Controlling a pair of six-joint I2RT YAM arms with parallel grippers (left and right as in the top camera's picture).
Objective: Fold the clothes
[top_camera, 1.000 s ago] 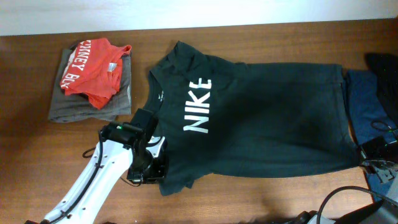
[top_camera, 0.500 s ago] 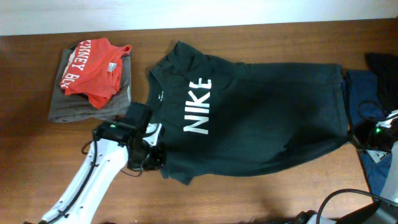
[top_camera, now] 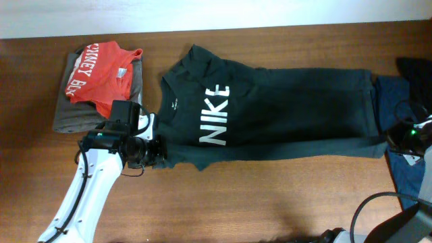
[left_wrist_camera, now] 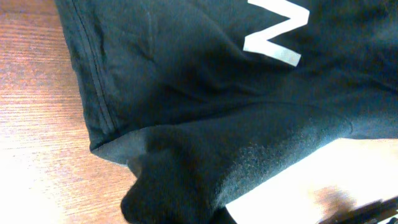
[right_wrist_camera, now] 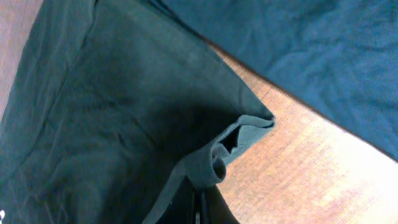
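Note:
The dark T-shirt [top_camera: 283, 108] with white "NIKE" lettering lies chest-up across the table, collar to the left. Its near side is lifted and drawn toward the far side. My left gripper [top_camera: 152, 152] is shut on the near sleeve edge. In the left wrist view the fabric [left_wrist_camera: 205, 106] bunches over the fingers [left_wrist_camera: 180, 208] and hides them. My right gripper [top_camera: 398, 138] is shut on the near hem corner. In the right wrist view the hem [right_wrist_camera: 124, 112] is rolled and pinched between the fingers [right_wrist_camera: 202, 199].
A red tee [top_camera: 101, 74] lies on a folded grey garment [top_camera: 84, 118] at the far left. Blue garments [top_camera: 398, 108] lie at the right edge, also in the right wrist view [right_wrist_camera: 323, 56]. A black item [top_camera: 415, 71] sits far right. Cables [top_camera: 378, 206] run at the front right.
Both grippers moved away from the front edge, carrying the shirt's near side with them. The shirt's visible near edge now lies much closer to the lettering.

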